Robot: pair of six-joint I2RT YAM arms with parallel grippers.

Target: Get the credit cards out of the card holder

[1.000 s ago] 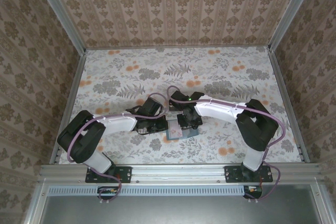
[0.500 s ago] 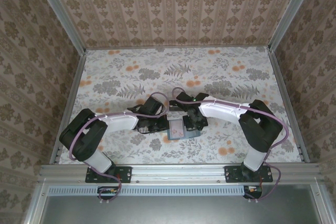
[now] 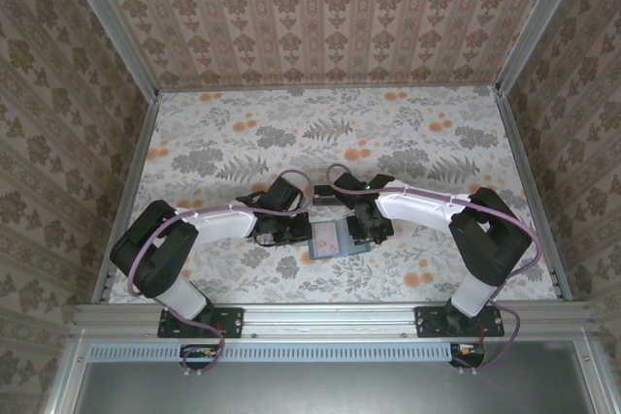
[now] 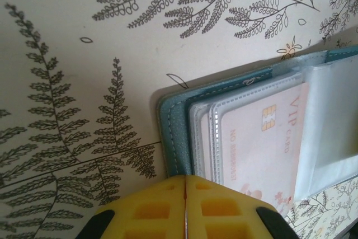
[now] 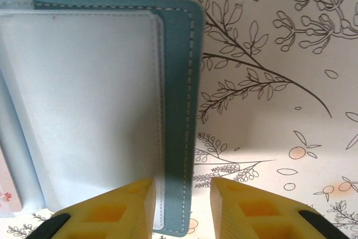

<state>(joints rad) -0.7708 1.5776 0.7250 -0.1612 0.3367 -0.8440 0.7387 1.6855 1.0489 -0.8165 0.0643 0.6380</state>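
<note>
The right tool [image 5: 183, 187] has swung off the card holder [image 3: 340, 251] to its right edge, and its jaws are now apart, gripping nothing. The left tool [image 4: 185, 182], closed and empty, sits at the holder's left edge. The credit cards [image 4: 263, 144] remain sleeved in the open holder at near centre, so extraction looks unstarted. Bare bench [image 3: 223, 143] lies far and to both sides.

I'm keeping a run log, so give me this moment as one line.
card holder open on table | credit card in sleeve | left gripper shut at holder's edge | right gripper open over opposite edge
</note>
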